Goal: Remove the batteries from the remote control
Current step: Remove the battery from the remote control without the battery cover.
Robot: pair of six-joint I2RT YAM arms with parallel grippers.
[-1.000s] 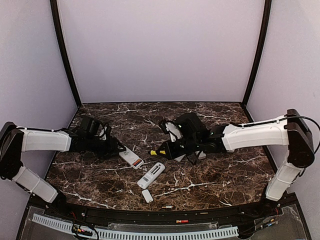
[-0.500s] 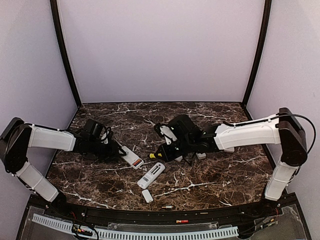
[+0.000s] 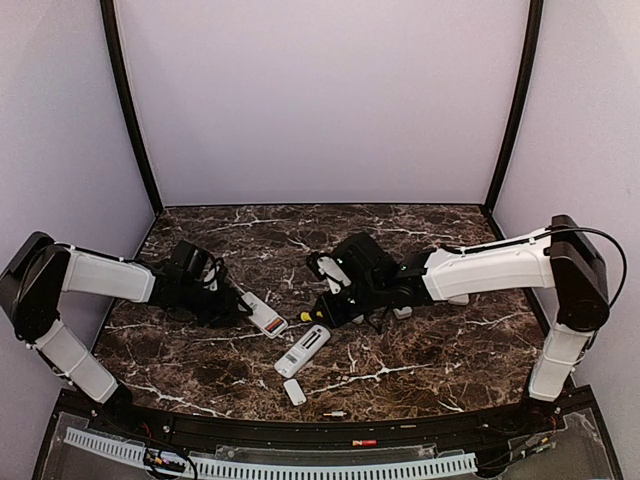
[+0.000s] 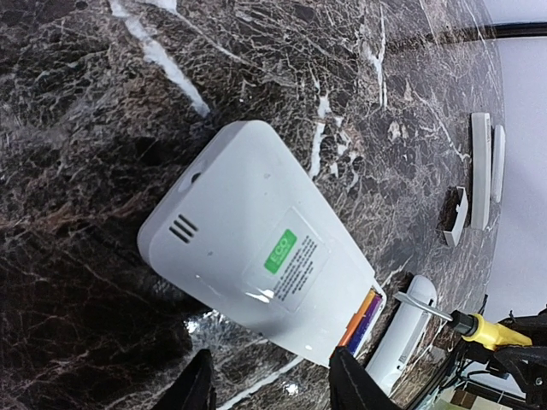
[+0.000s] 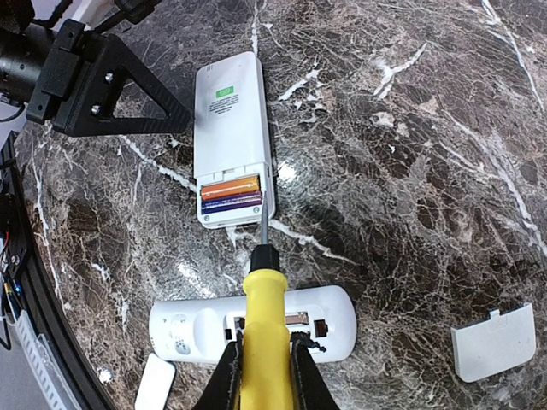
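Your right tool (image 5: 261, 380) is clamped on the yellow handle of the screwdriver (image 5: 261, 307). Directly under that handle lies a second remote (image 5: 184, 329), its bay partly hidden. A loose cover (image 5: 496, 342) sits off to the tool's right on the tabletop (image 5: 410, 171).

Just past the screwdriver tip are the batteries (image 5: 231, 195): two cells, orange and dark, side by side in the open bay of the remote (image 5: 226, 120), lying crosswise to the shaft. The remote's long axis runs straight away from the tool.

At its far end your left tool (image 4: 278, 384) is open with nothing in the gap; contact with the remote, can't tell.

The right arm is nearer the cells, so prying looks like its job.

The left wrist view gives most of the cells' length as coloured strips. The right wrist view shows both full length.
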